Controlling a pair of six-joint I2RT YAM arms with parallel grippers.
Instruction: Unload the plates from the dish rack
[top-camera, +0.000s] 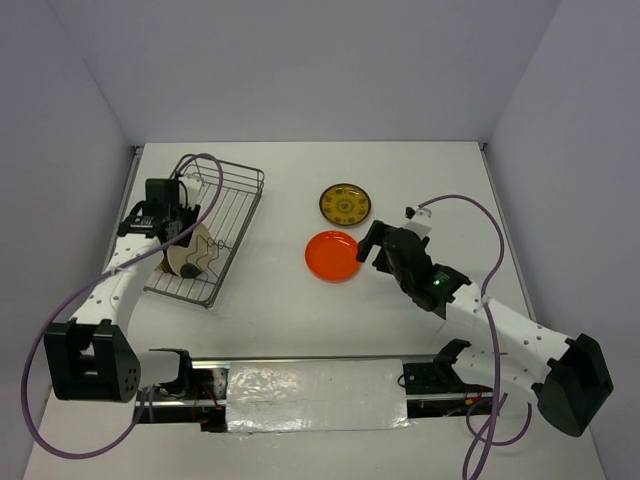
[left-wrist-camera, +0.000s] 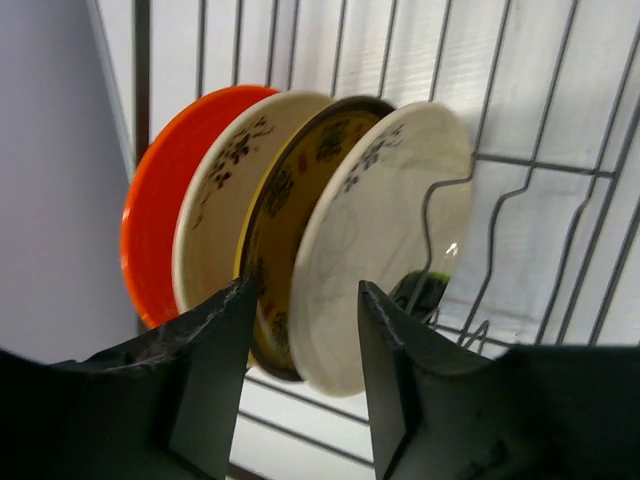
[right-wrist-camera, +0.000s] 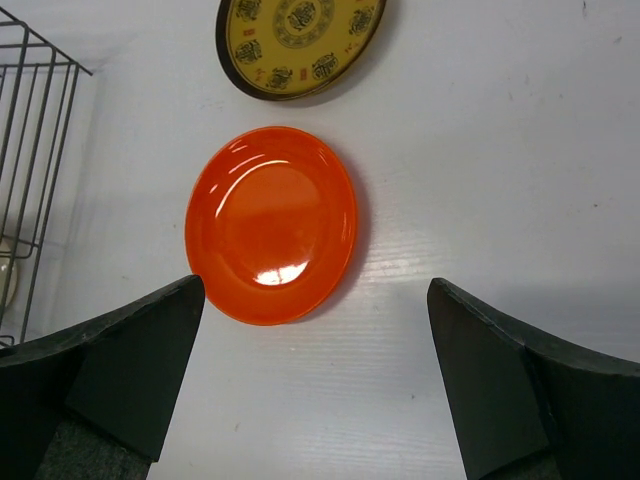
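Observation:
The grey wire dish rack (top-camera: 232, 205) stands at the left. Several plates stand on edge in it (top-camera: 193, 257): in the left wrist view an orange-red plate (left-wrist-camera: 150, 230), a cream plate (left-wrist-camera: 215, 200), a dark brown and gold plate (left-wrist-camera: 290, 220) and a nearer cream plate (left-wrist-camera: 380, 230). My left gripper (left-wrist-camera: 308, 300) is open, its jaws on either side of the nearer cream plate's lower edge, not touching it. An orange-red plate (top-camera: 333, 256) and a brown and gold plate (top-camera: 345, 204) lie flat on the table. My right gripper (right-wrist-camera: 315, 300) is open and empty, just right of the orange-red plate (right-wrist-camera: 272, 222).
The rack's wire wall (left-wrist-camera: 560, 200) rises behind and right of the plates. The rack's corner (right-wrist-camera: 30, 150) shows at the left of the right wrist view. The brown and gold plate (right-wrist-camera: 298, 40) lies just beyond the orange-red one. White walls close the table in.

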